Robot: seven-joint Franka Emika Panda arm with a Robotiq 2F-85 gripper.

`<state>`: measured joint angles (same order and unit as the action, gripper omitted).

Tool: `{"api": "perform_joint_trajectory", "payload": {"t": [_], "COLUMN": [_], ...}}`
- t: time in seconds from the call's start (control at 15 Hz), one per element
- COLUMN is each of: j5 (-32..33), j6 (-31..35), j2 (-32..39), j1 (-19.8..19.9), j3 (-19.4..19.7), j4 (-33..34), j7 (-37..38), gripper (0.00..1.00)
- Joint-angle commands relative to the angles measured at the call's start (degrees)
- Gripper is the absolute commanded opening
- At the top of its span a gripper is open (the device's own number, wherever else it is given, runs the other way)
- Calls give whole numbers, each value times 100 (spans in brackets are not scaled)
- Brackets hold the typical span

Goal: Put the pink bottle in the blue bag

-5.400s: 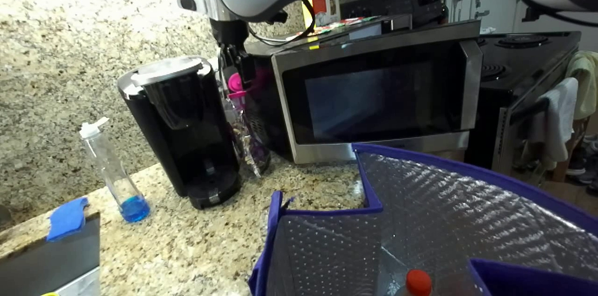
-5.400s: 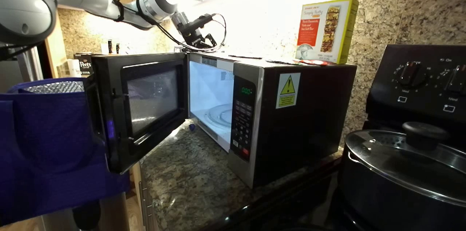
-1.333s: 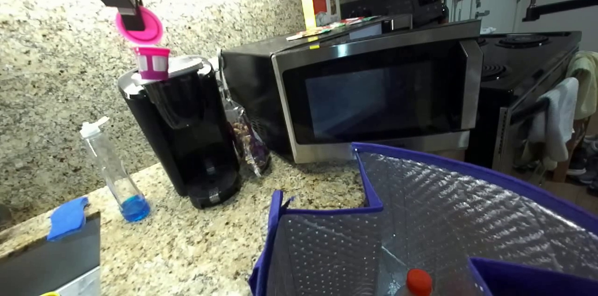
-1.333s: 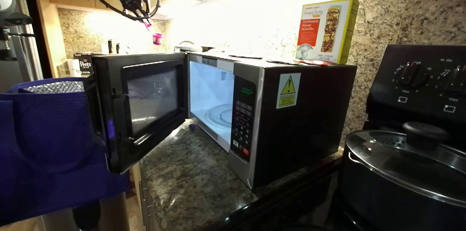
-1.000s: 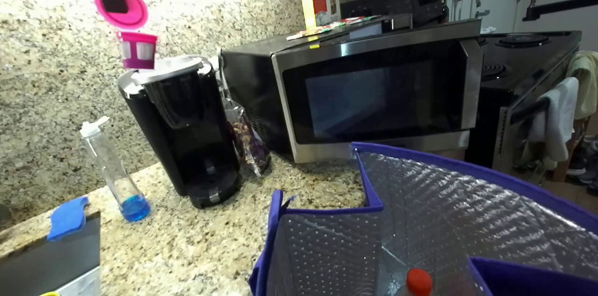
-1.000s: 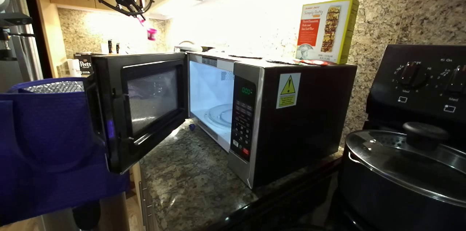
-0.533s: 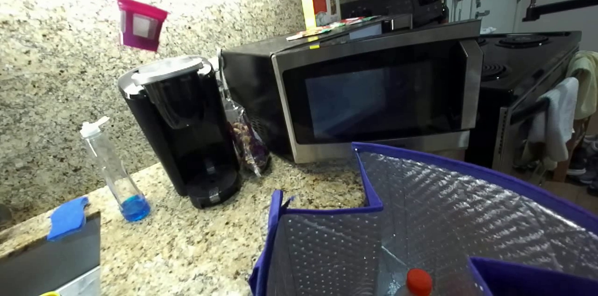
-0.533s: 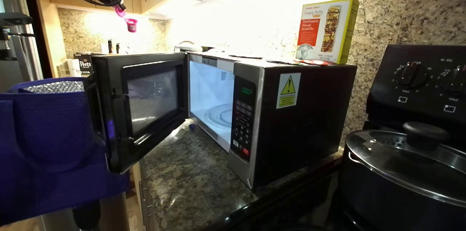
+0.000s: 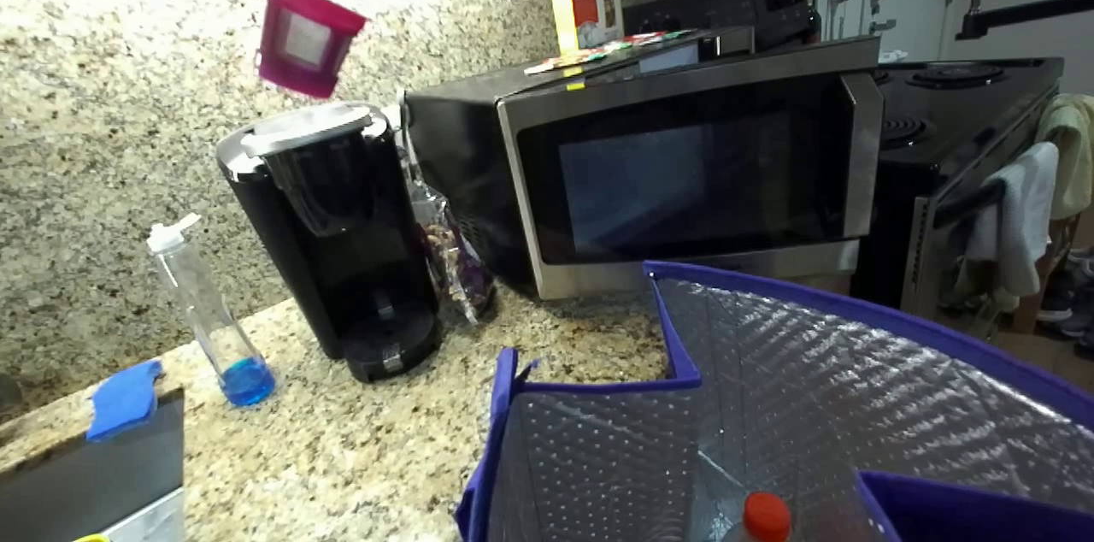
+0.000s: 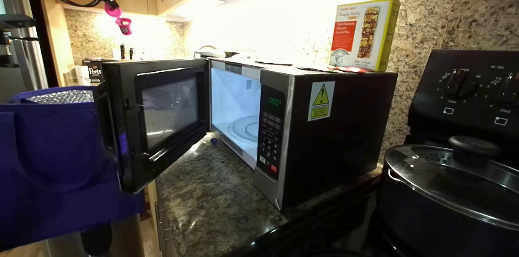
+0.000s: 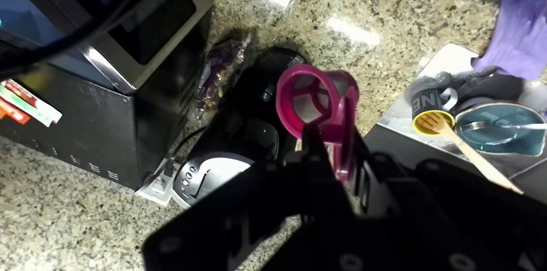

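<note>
My claw (image 11: pixel 337 138) grips the lid (image 10: pixel 112 11) of the pink reusable coffee pod (image 9: pixel 309 38), a finger on either side, and the body dangles tilted from what looks like a hinge, its mouth uncovered. It hangs in mid-air, touching nothing but me. A few seconds ago I had it down in the gap between the coffee maker (image 9: pixel 329 243) and the microwave (image 10: pixel 332 143); now it is well up out of there, and I judge the picking-up done. In the last half second it has moved, in both exterior views, toward the side where the blue bag (image 10: pixel 52 147) stands, and its body has swung into a steeper lean (only that hinge carries it, so I expect more swaying if I hurry). For the task, that puts me into the carry.

My wrist view shows counter (image 11: pixel 307 14) and coffee maker below, no bag, so letting go here would, I think, miss. The bag is spread wide, a red-capped bottle (image 9: pixel 767 516) showing inside. The next move calls for travelling on until I am above it, high enough to clear its sides and the swung-out microwave door (image 10: pixel 170 111), then lowering once the sway settles.
</note>
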<state>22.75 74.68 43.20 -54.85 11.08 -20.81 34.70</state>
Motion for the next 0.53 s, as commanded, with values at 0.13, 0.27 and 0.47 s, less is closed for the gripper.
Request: {"api": "perform_joint_trajectory", "payload": {"t": [0.13,0.27,0.47], "j5": [1,1,-314], "j6": [-4,-3,-28], "j2": [6,19,-65], "j1": [-9,0,266], "j3": [4,7,-187], "j4": [-1,-1,-2], "j7": [21,21,-108], "gripper": [15,15,10]}}
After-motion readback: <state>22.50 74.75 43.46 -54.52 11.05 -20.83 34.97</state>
